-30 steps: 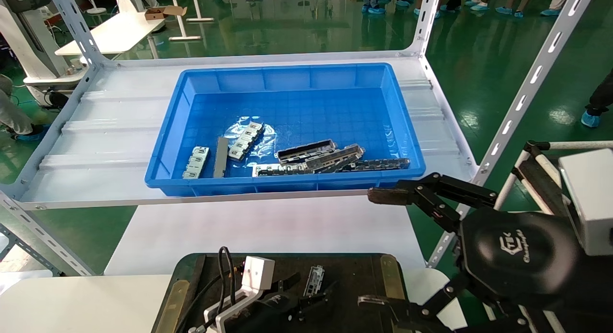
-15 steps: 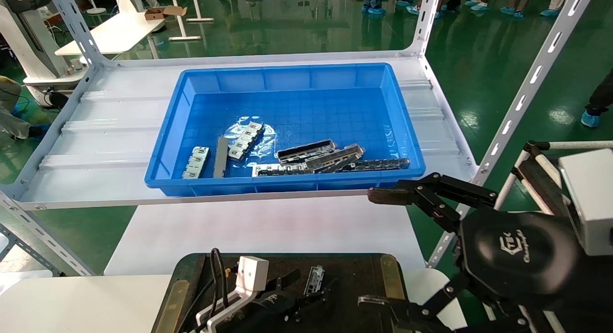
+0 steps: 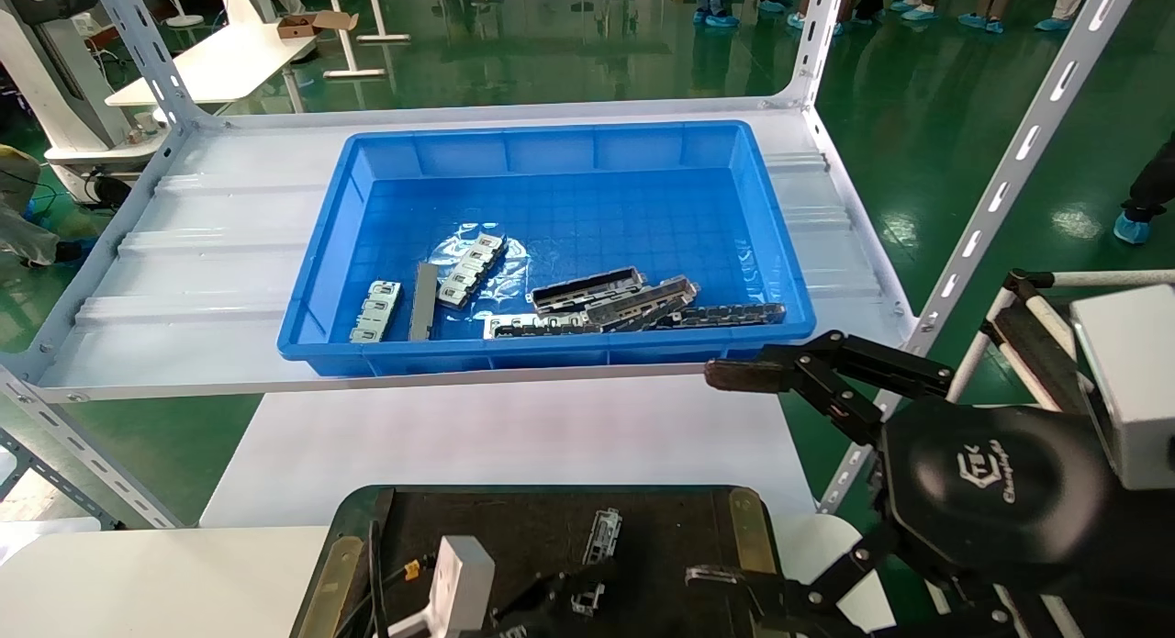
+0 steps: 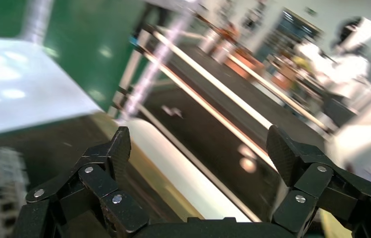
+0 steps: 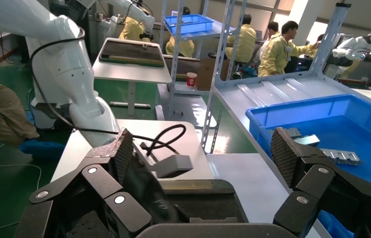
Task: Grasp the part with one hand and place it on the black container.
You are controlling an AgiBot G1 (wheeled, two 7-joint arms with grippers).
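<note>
The left gripper (image 3: 587, 594) is well above the near end of the black container (image 3: 542, 519), its fingers (image 4: 120, 148) spread wide with nothing between them. A small silver ribbed piece (image 3: 602, 534) lies flat on the container's dark surface, just beyond the left gripper. The near end of the same piece shows past the gripper's finger, which crosses in front of it. Brass-coloured strips (image 3: 745, 528) run along the container's sides.

The right gripper (image 3: 725, 477) hangs off the container's right edge, black palm with the white logo facing up, fingers (image 5: 286, 148) splayed far apart and empty.

The part (image 3: 587, 289), a long grey channel strip, lies in the blue bin (image 3: 551, 142) on the shelf, near the bin's front wall, resting among other long strips that overlap it. Toward the bin's left front are a short ribbed piece (image 3: 375, 310), a flat grey strip (image 3: 424, 300) and a longer ribbed piece (image 3: 472, 268) on a clear plastic sheet.
</note>
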